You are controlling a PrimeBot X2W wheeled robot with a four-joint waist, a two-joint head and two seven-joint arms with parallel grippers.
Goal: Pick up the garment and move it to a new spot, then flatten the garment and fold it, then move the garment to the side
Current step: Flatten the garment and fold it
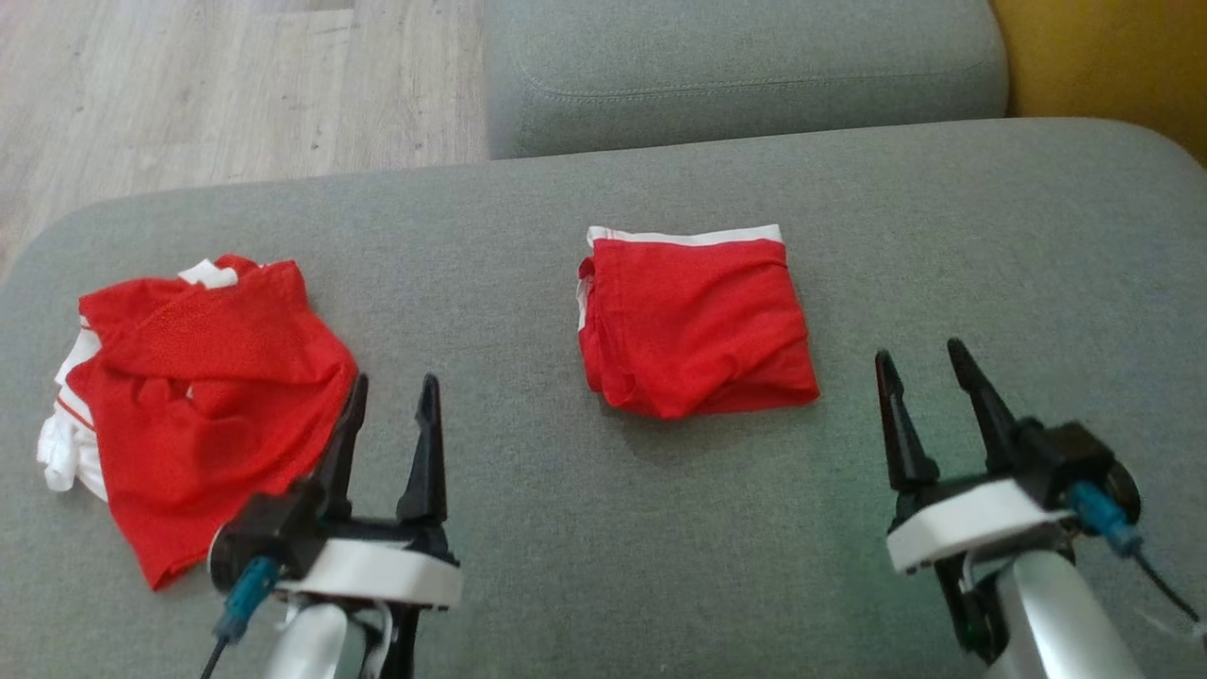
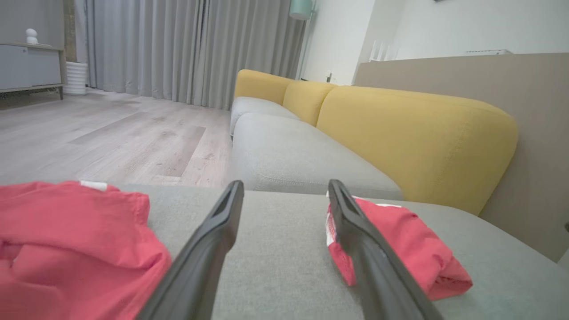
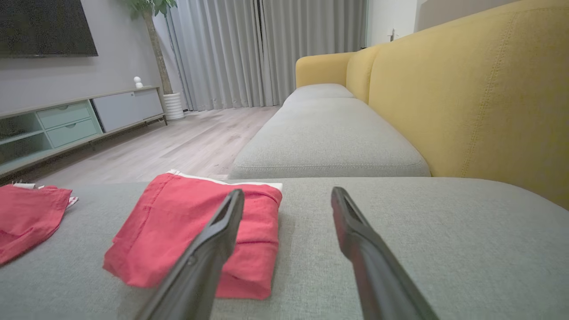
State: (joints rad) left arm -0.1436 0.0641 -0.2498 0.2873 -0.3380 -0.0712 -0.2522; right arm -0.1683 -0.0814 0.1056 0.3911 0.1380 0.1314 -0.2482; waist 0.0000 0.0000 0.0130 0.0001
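Head view: crumpled garment (image 1: 207,396) lies near left pincer (image 1: 396,379).

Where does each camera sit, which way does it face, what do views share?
Head view: high, looking down at grey seat cushion; left gripper and right gripper, both open.
Left wrist view: low over cushion, facing along the sofa; own fingers.
Right wrist view: likewise; own fingers.
Shared: folded red garment and crumpled red garment, all views.

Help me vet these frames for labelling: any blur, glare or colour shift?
Head view: even light, no glare, a soft shadow under the folded garment, saturated red. Left wrist view: the left pincer is close and blurred, reds washed to pink. Right wrist view: right pincer likewise soft, same pink cast.
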